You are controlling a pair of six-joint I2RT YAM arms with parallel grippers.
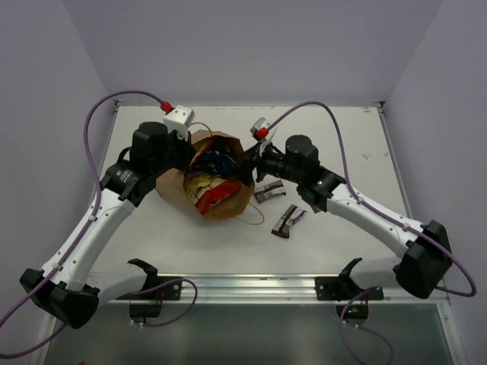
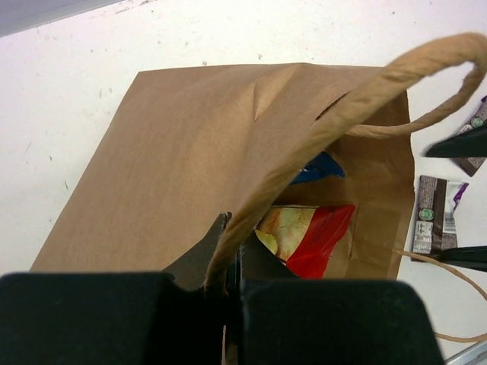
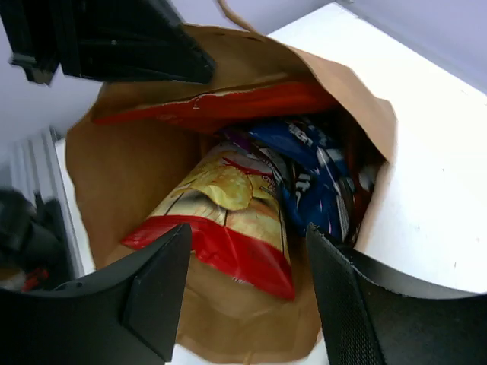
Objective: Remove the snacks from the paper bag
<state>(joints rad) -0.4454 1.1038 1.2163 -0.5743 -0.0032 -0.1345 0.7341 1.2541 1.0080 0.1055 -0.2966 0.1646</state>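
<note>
The brown paper bag [image 1: 173, 185] lies tilted at the table's middle, its mouth held open. My left gripper [image 1: 188, 150] is shut on the bag's rim at the twine handle [image 2: 346, 103]; it shows in the left wrist view [image 2: 230, 262]. My right gripper [image 3: 247, 255] is open at the bag's mouth, its jaws on either side of a cream-and-red chip bag [image 3: 228, 217]. A blue chip bag [image 3: 319, 179] and a red bag [image 3: 221, 106] lie beside it inside. Two brown candy bars [image 1: 268, 192] [image 1: 287, 221] lie on the table right of the bag.
The left gripper's black fingers [image 3: 114, 38] hold the bag's far rim in the right wrist view. The bag's second twine handle [image 1: 255, 217] loops onto the table near the candy bars. A metal rail [image 1: 243, 285] runs along the near edge.
</note>
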